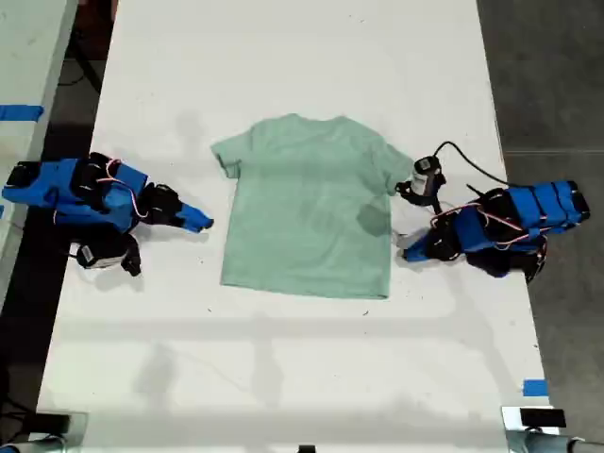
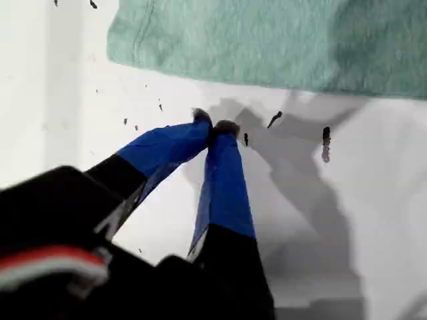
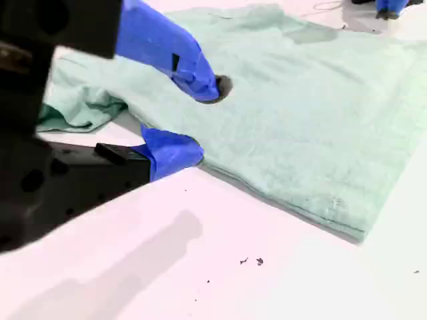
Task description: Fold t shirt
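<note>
The t shirt (image 1: 310, 206) lies spread flat and face up in the middle of the white table (image 1: 283, 368), neckline toward the far edge and hem toward the near edge in the exterior view, with no crease yet made, so I judge the folding has not begun and every fold is still to do. My first end effector (image 2: 213, 127) rests on the bare table just beside the shirt's edge, at the exterior view's right, its blue tips pressed together and gripping nothing. My second end effector (image 3: 200, 120) sits at the shirt's edge on the exterior view's left, jaws parted with one tip above the cloth and one at its border, holding nothing so far. No container shows anywhere
</note>
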Available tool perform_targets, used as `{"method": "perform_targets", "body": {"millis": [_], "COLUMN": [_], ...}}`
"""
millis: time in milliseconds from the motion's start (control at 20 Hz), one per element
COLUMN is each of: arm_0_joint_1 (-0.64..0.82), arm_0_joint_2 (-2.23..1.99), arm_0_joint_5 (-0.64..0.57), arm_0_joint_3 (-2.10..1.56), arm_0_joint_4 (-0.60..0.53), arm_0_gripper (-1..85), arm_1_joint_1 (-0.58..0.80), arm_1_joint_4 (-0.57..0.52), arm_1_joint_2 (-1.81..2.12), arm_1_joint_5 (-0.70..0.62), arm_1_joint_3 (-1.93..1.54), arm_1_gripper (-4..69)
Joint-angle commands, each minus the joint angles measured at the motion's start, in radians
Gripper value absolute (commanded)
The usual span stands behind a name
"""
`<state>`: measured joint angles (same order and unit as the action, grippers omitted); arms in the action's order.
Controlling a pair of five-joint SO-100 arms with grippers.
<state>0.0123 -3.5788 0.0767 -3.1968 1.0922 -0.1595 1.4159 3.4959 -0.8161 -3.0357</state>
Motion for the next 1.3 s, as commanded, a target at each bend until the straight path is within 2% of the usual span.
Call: {"method": "perform_targets", "body": {"millis": [0, 100, 200, 300, 400, 500, 550, 650, 800, 900, 1000, 1100, 1200, 1250], "arm_0_joint_1": [0.005, 0.005, 0.005, 0.005, 0.003, 0.003, 0.003, 0.003, 0.005, 0.005, 0.003, 0.003, 0.003, 0.003], "arm_0_joint_2": [-0.005, -0.005, -0.005, -0.005, -0.005, -0.005, -0.005, -0.005, -0.005, -0.005, -0.005, -0.005, -0.005, -0.005], "arm_0_joint_5": [-0.003, -0.003, -0.003, -0.003, -0.003, -0.003, -0.003, -0.003, -0.003, -0.003, -0.003, -0.003, -0.003, -0.003], "arm_0_joint_3": [-0.009, -0.009, -0.009, -0.009, -0.009, -0.009, -0.009, -0.009, -0.009, -0.009, -0.009, -0.009, -0.009, -0.009], "arm_0_joint_4": [0.002, 0.002, 0.002, 0.002, 0.002, 0.002, 0.002, 0.002, 0.002, 0.002, 0.002, 0.002, 0.002, 0.002], "arm_0_gripper": [11.8, 11.8, 11.8, 11.8, 11.8, 11.8, 11.8, 11.8, 11.8, 11.8, 11.8, 11.8, 11.8, 11.8], "arm_1_joint_1": [0.308, 0.318, 0.350, 0.451, 0.601, 0.747, 0.810, 0.953, 1.144, 1.229, 1.256, 1.261, 1.258, 1.252], "arm_1_joint_4": [-0.156, 0.018, 0.110, 0.129, 0.143, 0.167, 0.167, 0.104, -0.035, -0.181, -0.301, -0.376, -0.393, -0.400], "arm_1_joint_2": [-0.051, -0.275, -0.477, -0.574, -0.657, -0.887, -1.006, -1.172, -1.348, -1.424, -1.502, -1.578, -1.624, -1.631], "arm_1_joint_5": [0.663, 0.690, 0.669, 0.598, 0.474, 0.344, 0.302, 0.222, 0.127, 0.109, 0.106, 0.121, 0.149, 0.152], "arm_1_joint_3": [0.080, 0.353, 0.574, 0.683, 0.756, 0.885, 0.940, 0.977, 0.973, 0.907, 0.876, 0.873, 0.871, 0.862], "arm_1_gripper": [5.4, 4.9, 4.3, 4.3, 5.9, 23.5, 28.3, 35.1, 34.9, 32.3, 30.9, 27.2, 22.0, 21.8]}}
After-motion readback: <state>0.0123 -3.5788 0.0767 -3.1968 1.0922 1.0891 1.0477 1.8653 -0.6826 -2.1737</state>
